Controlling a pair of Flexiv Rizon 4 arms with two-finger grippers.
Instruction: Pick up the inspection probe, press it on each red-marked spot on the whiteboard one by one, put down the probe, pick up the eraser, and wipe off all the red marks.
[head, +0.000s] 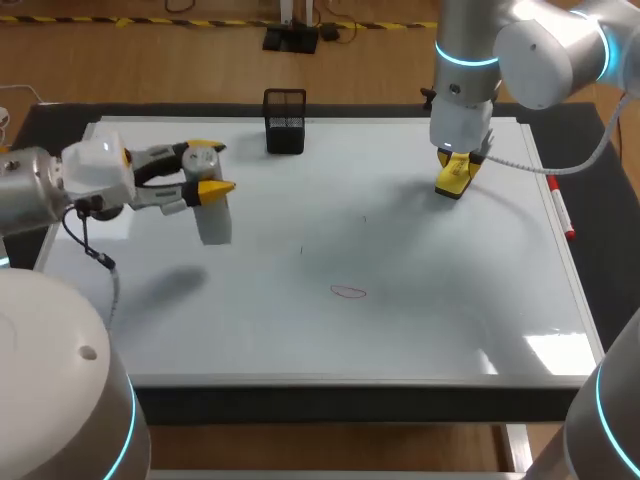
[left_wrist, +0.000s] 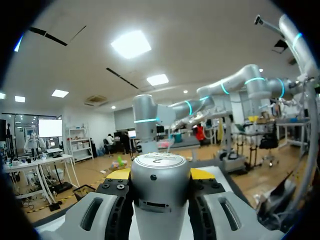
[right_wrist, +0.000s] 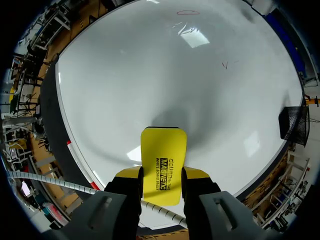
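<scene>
**Gripping eraser (right_wrist: 162, 160) and probe (left_wrist: 160, 205) over the whiteboard (head: 420, 330)**

The yellow eraser is clamped between the fingers of the right gripper (right_wrist: 161, 174), low over the whiteboard; contact cannot be told. Well ahead of it a red oval mark (right_wrist: 188, 12) is drawn. A black mesh basket (right_wrist: 293, 125) is seen off to its side. The silver probe is clamped by the left gripper (left_wrist: 160, 175), raised above the board.

The whiteboard (head: 420, 330) is glossy (mirror-bright in patches), the probe (left_wrist: 160, 182) satin metal, the eraser (right_wrist: 163, 160) smooth plastic.
</scene>
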